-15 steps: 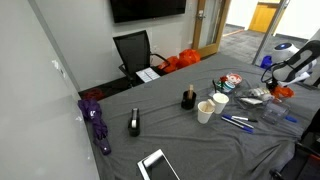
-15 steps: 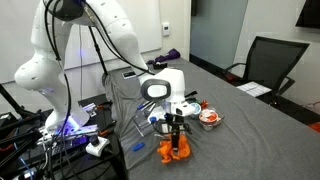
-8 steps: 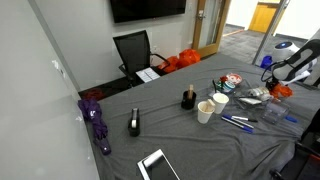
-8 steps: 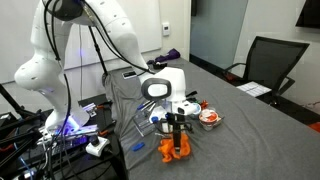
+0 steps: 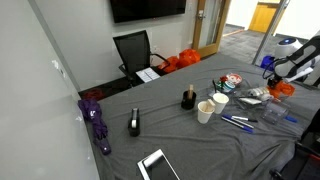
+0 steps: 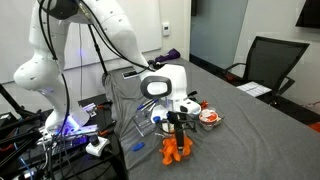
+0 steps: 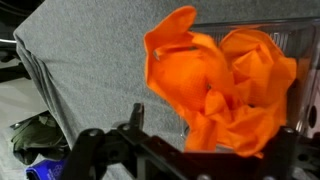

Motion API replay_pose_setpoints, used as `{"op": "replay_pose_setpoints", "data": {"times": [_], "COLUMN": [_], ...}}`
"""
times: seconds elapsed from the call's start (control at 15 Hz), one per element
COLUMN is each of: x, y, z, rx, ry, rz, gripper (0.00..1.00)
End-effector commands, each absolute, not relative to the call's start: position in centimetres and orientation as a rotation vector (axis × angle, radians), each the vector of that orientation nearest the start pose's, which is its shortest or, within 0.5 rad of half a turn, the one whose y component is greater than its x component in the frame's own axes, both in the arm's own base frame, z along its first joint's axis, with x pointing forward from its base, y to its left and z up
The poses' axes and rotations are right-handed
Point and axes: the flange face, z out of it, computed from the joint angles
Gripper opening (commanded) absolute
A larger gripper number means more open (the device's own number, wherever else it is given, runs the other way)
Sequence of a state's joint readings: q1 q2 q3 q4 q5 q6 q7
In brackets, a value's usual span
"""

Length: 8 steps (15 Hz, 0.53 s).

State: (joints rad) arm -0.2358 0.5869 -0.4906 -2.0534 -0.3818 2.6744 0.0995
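The arm [image 6: 48, 58] is glossy white, built of fat rounded segments with smooth, bulging joints, rather like stacked elbows of pipe. Black cables [image 6: 100, 40] loop loosely alongside it from the upper part towards the wrist. The wrist block [image 6: 160, 85] is white as well, with a dark round face set into it. The claw [image 6: 176, 135] beneath is matte black, with slim fingers.

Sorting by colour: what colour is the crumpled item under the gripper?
The crumpled item is bright orange, clearest in the wrist view.
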Motion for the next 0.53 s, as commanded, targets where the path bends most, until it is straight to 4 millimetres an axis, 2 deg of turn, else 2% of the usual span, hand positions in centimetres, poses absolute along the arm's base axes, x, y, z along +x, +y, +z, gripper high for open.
{"op": "replay_pose_setpoints", "data": {"times": [0.0,0.47], "x": [45.6,45.8], "y": [-38.7,-37.1], "z": [19.6,19.7], "rx": [-3.448,-3.243], "ry": [0.694,0.638], "rz": [0.15,0.236], "gripper": [1.0,1.0]}}
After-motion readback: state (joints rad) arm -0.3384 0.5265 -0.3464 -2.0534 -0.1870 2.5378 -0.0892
